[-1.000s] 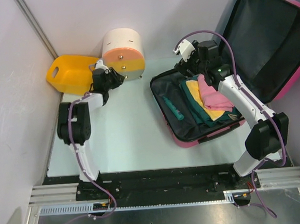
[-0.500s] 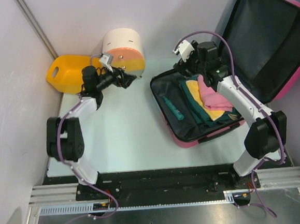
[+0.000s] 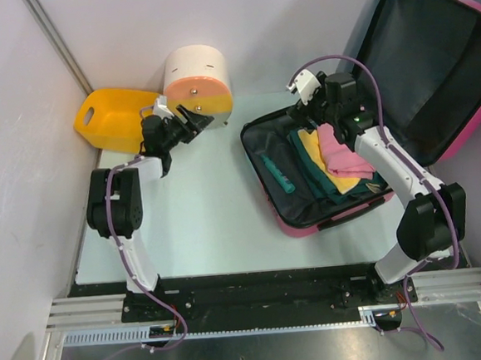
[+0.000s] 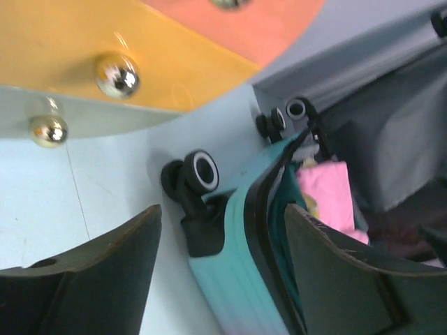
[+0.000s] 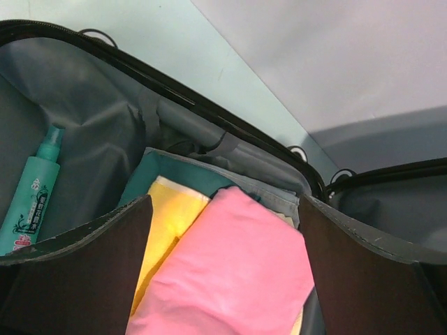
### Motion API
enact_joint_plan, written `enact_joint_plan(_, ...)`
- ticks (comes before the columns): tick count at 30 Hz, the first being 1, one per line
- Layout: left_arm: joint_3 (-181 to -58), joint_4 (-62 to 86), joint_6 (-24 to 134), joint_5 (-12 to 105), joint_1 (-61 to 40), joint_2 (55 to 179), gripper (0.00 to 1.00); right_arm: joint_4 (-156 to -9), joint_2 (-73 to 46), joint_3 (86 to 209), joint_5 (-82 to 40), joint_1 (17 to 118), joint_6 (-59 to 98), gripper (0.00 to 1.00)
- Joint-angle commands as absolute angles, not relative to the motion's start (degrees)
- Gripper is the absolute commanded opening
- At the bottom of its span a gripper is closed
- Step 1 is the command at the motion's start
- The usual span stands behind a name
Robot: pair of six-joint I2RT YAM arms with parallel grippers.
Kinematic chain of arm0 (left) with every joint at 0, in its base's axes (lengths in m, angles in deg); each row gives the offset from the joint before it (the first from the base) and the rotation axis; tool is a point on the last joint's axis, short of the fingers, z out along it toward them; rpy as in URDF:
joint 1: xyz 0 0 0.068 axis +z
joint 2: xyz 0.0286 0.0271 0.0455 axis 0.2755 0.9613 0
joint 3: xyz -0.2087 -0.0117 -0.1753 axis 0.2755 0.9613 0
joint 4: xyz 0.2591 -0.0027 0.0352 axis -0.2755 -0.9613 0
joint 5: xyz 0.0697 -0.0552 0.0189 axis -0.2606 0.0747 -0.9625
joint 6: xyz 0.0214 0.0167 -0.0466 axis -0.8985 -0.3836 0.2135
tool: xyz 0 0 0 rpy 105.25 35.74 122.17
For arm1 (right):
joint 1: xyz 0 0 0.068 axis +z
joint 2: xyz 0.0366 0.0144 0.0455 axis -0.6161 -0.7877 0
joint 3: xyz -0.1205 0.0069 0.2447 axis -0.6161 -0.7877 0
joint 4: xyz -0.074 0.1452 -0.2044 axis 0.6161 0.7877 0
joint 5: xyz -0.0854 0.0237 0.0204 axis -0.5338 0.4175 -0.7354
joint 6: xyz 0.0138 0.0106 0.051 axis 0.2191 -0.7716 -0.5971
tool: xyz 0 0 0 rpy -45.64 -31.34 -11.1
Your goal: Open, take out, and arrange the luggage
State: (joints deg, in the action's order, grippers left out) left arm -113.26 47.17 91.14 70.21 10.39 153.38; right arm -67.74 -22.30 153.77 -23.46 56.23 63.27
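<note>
Lying open, luggage (image 3: 427, 65): one, on the table (image 3: 201, 208) at right, lid leaning on the wall (image 3: 294, 17).
Drawer box (image 3: 198, 83): one, round, back left.
Basket (image 3: 114, 115): one, yellow, beside the box; contents unseen.
Cloths (image 3: 331, 169) in luggage: three folded, pink over yellow over dark teal.
Bottle (image 3: 277, 173): one, teal, in luggage beside cloths.
Left gripper (image 4: 222, 209): spread wide, empty, near the box.
Right gripper (image 5: 225, 199): spread wide, empty, above the pink cloth (image 5: 230, 279).

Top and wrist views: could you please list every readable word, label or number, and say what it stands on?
Teal bottle label: print too small and blurred to read.
Luggage, drawer box, yellow basket: no text visible.
</note>
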Motion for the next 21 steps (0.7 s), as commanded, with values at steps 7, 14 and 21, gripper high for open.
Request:
enact_joint_plan(7, -124.9, 40.7, 98.9, 56.4, 10.4, 158.4, 0.66, -68.4, -18.5, 153.7, -23.6, 54.6, 62.2, 0.90)
enact_joint_plan(14, -132.0, 39.3, 96.6, 53.6, 10.5, 163.5, 0.65, -68.2, -18.5, 153.7, -23.6, 54.6, 62.7, 0.90)
enact_joint_plan(21, -136.0, 37.9, 96.7, 51.8, 10.3, 166.3, 0.61, -67.6, -18.5, 153.7, -24.2, 54.6, 62.8, 0.90)
